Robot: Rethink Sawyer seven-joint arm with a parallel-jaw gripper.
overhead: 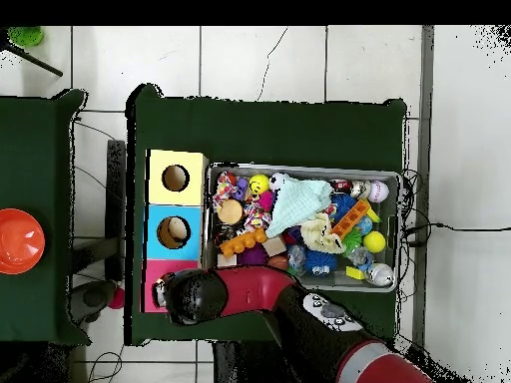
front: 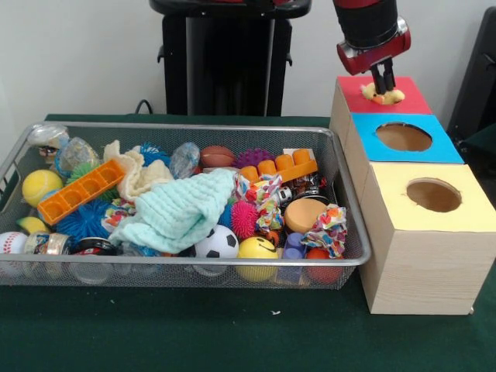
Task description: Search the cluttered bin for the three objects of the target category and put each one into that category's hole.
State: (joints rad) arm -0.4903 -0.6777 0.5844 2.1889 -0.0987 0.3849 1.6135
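Note:
My gripper (front: 383, 84) hangs over the red-topped box (front: 407, 97) at the far end of the row of boxes. Its fingers are closed on a small yellow toy with an orange spot (front: 384, 96), which rests on the red top and covers the hole there. The blue box (front: 403, 137) and the yellow box (front: 434, 195) each show an open round hole. In the overhead view the arm (overhead: 230, 294) covers the red box (overhead: 150, 274) and hides the gripper. The wire bin (front: 186, 126) is full of mixed toys.
In the bin lie a mint cloth (front: 182, 213), a soccer ball (front: 216, 242), a yellow smiley ball (front: 256, 249), an orange tray (front: 80, 191) and a small brown football (front: 217, 156). An orange bowl (overhead: 20, 240) sits on the side table.

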